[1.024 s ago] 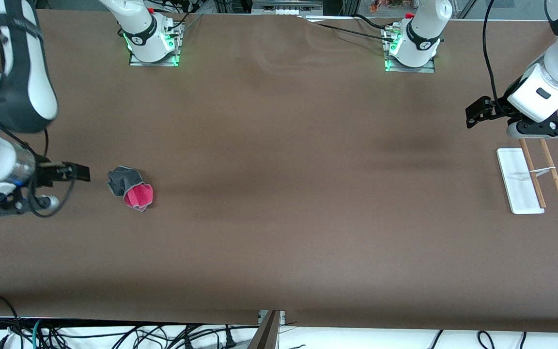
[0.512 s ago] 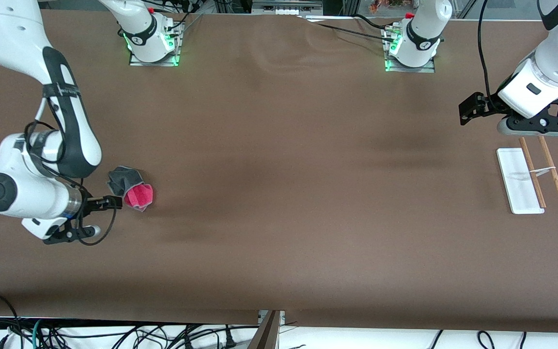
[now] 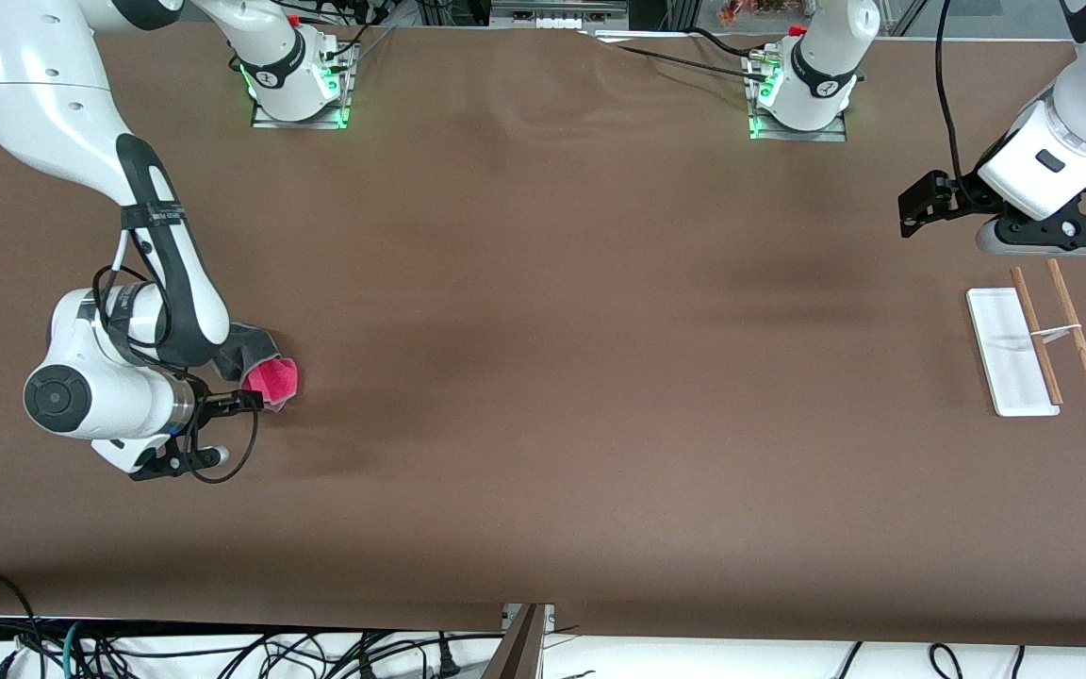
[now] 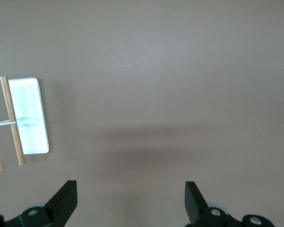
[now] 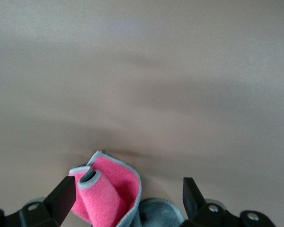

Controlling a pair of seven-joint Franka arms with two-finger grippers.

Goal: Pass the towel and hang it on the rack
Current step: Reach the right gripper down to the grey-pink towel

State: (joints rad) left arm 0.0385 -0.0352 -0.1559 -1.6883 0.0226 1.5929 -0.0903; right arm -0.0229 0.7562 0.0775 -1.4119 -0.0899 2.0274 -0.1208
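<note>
Pink-grey towel (image 3: 265,372) lies crumpled on table (image 3: 543,377) toward right arm's end; right gripper (image 3: 246,401) is at its edge. Left gripper (image 3: 920,212) waits near rack (image 3: 1033,344).

Left wrist: jaws spread, empty.

Right wrist: fingers (image 5: 61,196) wide apart astride the pink fold (image 5: 109,189). Soft, light, floppy, so pinch that raised fold.
</note>
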